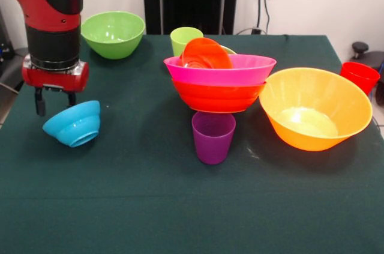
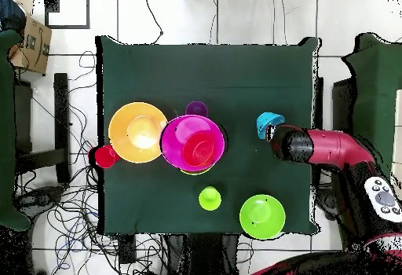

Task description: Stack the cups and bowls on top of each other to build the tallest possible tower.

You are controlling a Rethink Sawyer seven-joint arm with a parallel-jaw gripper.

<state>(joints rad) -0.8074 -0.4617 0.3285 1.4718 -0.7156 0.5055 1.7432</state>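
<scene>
My gripper (image 1: 56, 108) hangs at the table's left side with its fingers spread and nothing between them. Its fingertips are just above and behind the small blue bowl (image 1: 73, 124), which lies tilted with its underside toward the camera. In the overhead view the blue bowl (image 2: 268, 122) lies beside my arm's end. The tower (image 1: 219, 83) stands mid-table: a large pink bowl (image 1: 240, 71) on a red-orange bowl (image 1: 219, 99), with a small orange-red bowl (image 1: 206, 54) tilted inside. The purple cup (image 1: 212, 137) stands in front of it. The lime green cup (image 1: 183, 39) stands behind it.
A large orange bowl (image 1: 315, 110) stands upright to the right of the tower. A red cup (image 1: 360, 76) sits at the table's right edge. A lime green bowl (image 1: 113, 33) stands at the far left. A second green rim (image 1: 229, 50) peeks out behind the pink bowl.
</scene>
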